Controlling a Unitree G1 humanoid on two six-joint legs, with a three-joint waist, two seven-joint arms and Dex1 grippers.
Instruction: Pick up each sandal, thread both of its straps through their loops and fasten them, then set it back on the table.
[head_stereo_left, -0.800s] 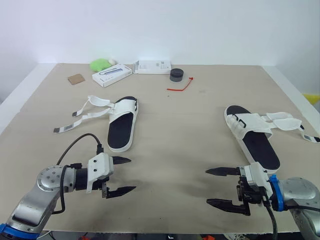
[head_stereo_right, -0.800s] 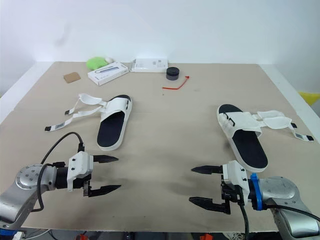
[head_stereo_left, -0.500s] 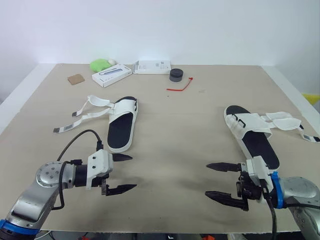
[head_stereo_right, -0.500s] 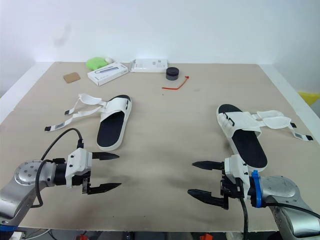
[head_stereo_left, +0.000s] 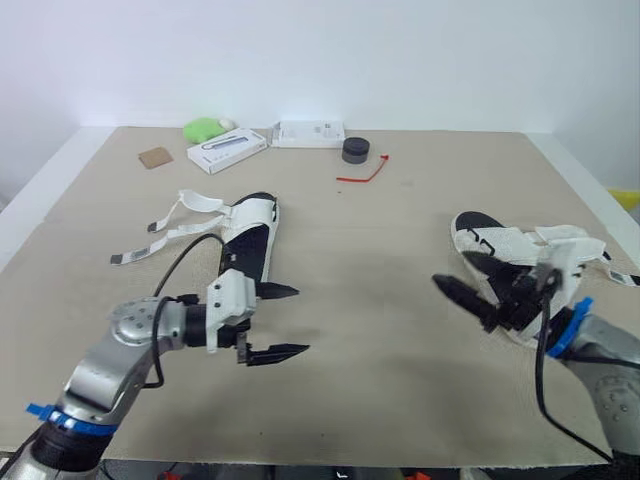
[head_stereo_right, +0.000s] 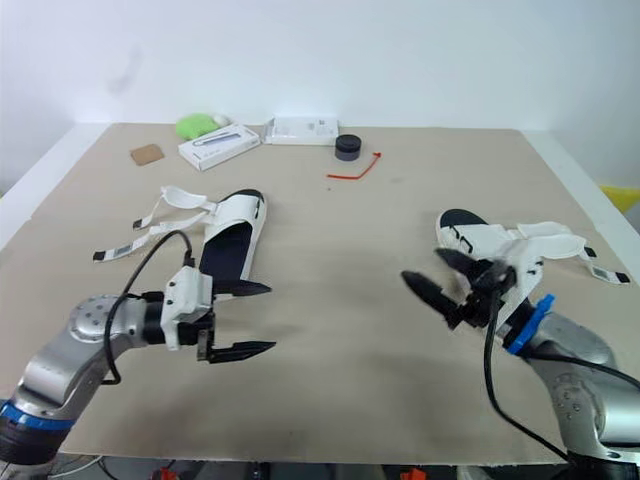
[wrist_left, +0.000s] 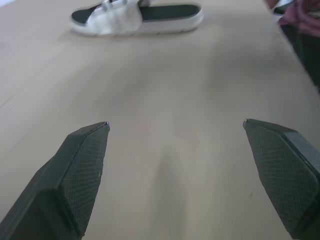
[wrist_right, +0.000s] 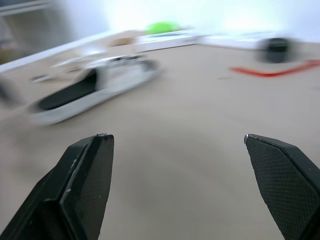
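Left gripper and right gripper were both spread, empty, over the table near the left sandal and right sandal lying flat, straps unthreaded; risk was a low finger shoving a sandal away or snagging a loose strap.

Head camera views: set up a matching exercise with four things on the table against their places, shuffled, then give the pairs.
Things
1. left sandal
2. right sandal
3. red tie
4. brown card

Places
A. at the far side, next to the black round container
B. by the open left gripper, loose straps spread to the robot's left
C. partly behind the open right gripper, loose straps spread to the robot's right
D. far left, left of the angled white box

Pairs: 1-B, 2-C, 3-A, 4-D
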